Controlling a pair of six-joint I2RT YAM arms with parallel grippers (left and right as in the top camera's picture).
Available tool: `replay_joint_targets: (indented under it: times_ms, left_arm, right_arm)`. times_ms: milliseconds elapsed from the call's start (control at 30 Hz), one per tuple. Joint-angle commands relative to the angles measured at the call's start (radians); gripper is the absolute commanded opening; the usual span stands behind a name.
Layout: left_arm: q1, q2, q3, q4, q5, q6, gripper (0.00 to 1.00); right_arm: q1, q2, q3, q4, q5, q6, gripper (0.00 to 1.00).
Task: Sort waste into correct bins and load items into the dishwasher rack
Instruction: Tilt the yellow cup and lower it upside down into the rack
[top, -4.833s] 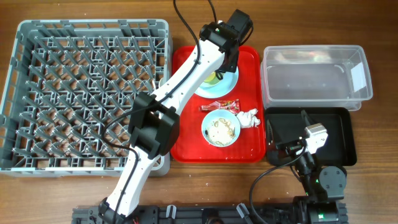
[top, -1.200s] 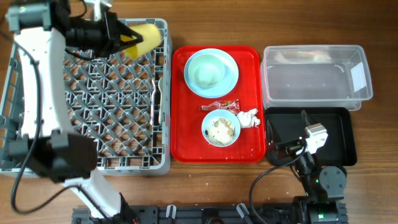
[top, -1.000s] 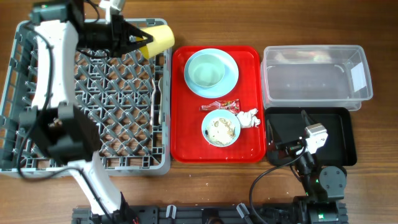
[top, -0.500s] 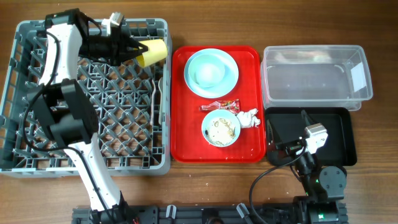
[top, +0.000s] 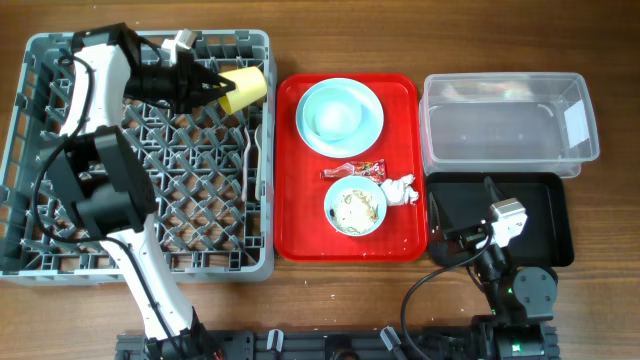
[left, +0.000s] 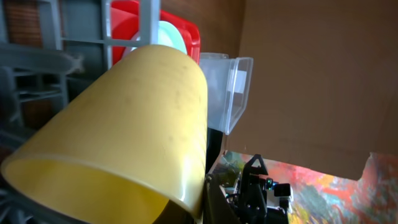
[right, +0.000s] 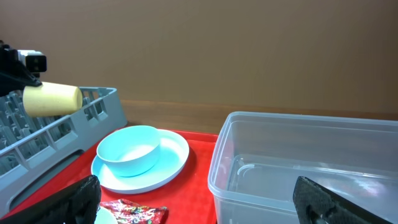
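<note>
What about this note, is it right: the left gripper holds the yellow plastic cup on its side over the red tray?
Not over the red tray. In the overhead view the left gripper holds the yellow plastic cup on its side over the grey plastic dishwasher rack, at its corner nearest the tray.

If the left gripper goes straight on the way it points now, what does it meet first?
Probably the rack, at its right rim, since the left gripper, holding the yellow cup, points toward it. If it passes above, the blue bowl comes next; height is unclear.
</note>
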Motion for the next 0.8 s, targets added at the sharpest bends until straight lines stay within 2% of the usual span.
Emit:
replay_joint_targets:
  times_ms: [0,67,133,167,200,467,767]
  left_arm:
    - [0.047,0.015,-0.035,-0.018,-0.216,-0.031,0.11]
    - [0.068,0.015,-0.035,-0.037,-0.243,-0.031,0.15]
    - [0.085,0.015,-0.035,-0.055,-0.28,-0.031,0.35]
    - [0.087,0.015,-0.035,-0.059,-0.296,-0.031,0.54]
    - [0.089,0.015,-0.034,-0.066,-0.32,-0.031,1.0]
    - [0.093,-0.088,-0.006,-0.105,-0.354,-0.039,1.0]
    - [0.072,-0.409,0.015,-0.102,-0.681,-0.303,1.0]
  right_arm:
    - [0.006,0.002,-0.001,0.005,-0.002,-0.003,1.0]
    - [0.006,0.002,-0.001,0.005,-0.002,-0.003,1.0]
    - [0.006,0.002,-0.001,0.005,-0.002,-0.003,1.0]
    - [0.006,0.002,-0.001,0.005,-0.002,-0.003,1.0]
    - [0.006,0.002,-0.001,0.005,-0.002,-0.003,1.0]
    - [0.006,0.002,-0.001,0.005,-0.002,-0.003,1.0]
    - [0.006,0.002,-0.001,0.005,-0.002,-0.003,1.0]
